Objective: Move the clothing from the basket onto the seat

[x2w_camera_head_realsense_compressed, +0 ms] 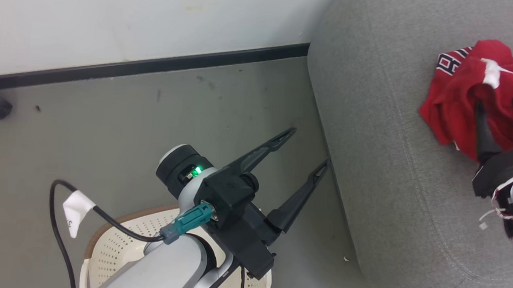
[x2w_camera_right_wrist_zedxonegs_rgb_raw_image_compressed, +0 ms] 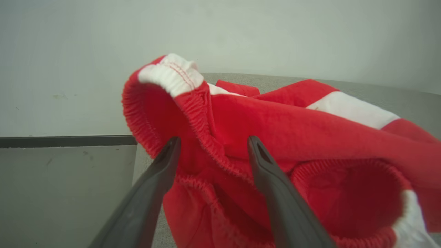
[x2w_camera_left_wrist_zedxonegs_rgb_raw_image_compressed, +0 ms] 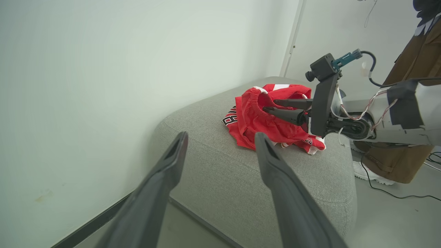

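Head view has the grey seat (x2w_camera_head_realsense_compressed: 387, 172) taking up everything from 1 to 4 o'clock. Its rounded edge curves from 12 down to 5 o'clock. Bare floor (x2w_camera_head_realsense_compressed: 102, 127) lies open from 8 to 11 o'clock, up to the black skirting board (x2w_camera_head_realsense_compressed: 153, 65) under the wall (x2w_camera_head_realsense_compressed: 111, 13). The basket (x2w_camera_head_realsense_compressed: 110, 251) sits at 7 o'clock, partly hidden by the left forearm, and a narrow strip of floor separates it from the seat.

The left gripper (x2w_camera_head_realsense_compressed: 310, 146) hangs over that strip, just beside the seat's edge. Its fingers are spread wide with nothing between them.

The clothing (x2w_camera_head_realsense_compressed: 460, 109) lies in a crumpled red heap on the seat at 2 to 3 o'clock, well in from the edge. The right gripper (x2w_camera_head_realsense_compressed: 497, 102) reaches in from 4 o'clock with its tips in the heap. In the right wrist view its fingers stand apart, a ridge of elastic waistband running between them, not pinched.

In the left wrist view a person's brown trousers (x2w_camera_left_wrist_zedxonegs_rgb_raw_image_compressed: 406, 162) stand beyond the seat at 3 o'clock.
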{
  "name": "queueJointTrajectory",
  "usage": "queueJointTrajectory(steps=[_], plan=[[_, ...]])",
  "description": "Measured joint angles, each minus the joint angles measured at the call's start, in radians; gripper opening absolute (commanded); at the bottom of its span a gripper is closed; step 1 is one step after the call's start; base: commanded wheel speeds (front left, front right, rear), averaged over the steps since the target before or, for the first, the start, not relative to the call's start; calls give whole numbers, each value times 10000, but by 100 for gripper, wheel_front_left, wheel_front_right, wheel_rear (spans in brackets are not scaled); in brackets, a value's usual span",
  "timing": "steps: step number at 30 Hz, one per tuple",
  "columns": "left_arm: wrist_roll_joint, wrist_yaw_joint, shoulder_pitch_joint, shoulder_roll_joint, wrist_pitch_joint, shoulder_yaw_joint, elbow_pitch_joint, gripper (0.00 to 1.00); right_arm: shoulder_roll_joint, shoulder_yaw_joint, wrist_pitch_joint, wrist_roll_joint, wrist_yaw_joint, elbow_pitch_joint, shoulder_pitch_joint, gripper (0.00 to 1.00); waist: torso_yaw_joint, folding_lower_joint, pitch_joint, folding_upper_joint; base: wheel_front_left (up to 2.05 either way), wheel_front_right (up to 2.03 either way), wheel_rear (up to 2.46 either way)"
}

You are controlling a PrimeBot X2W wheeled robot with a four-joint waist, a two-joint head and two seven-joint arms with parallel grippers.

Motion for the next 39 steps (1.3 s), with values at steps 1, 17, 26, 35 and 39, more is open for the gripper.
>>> queueJointTrajectory(steps=[1, 17, 26, 35, 39], plan=[[-2, 2, 2, 4, -36, 38, 15, 100, 6, 42, 0, -58, 0, -128, 156, 100, -42, 0, -42, 0, 0, 0, 0], [-389, 454, 715, 222, -692, 805, 1034, 100, -307, 19, -21, -353, 2, -2569, 1674, 100, -249, -1, -1128, 0, 0, 0, 0], [-640, 989, 1430, 428, -1235, 1563, 1695, 100, -318, -255, -44, -395, -115, -3795, 2772, 100, 167, -1, -1821, -1, 0, 0, 0], [-959, 1379, 2490, 1016, -1511, 2403, 2293, 100, -90, -422, -71, -418, -548, -4865, 3758, 100, 641, -1, -2503, -1, 0, 0, 0], [-1122, 1513, 3122, 1160, -1609, 2863, 2410, 100, 2, -522, -73, -418, -773, -5371, 4358, 100, 879, -2, -2859, -1, 0, 0, 0]])
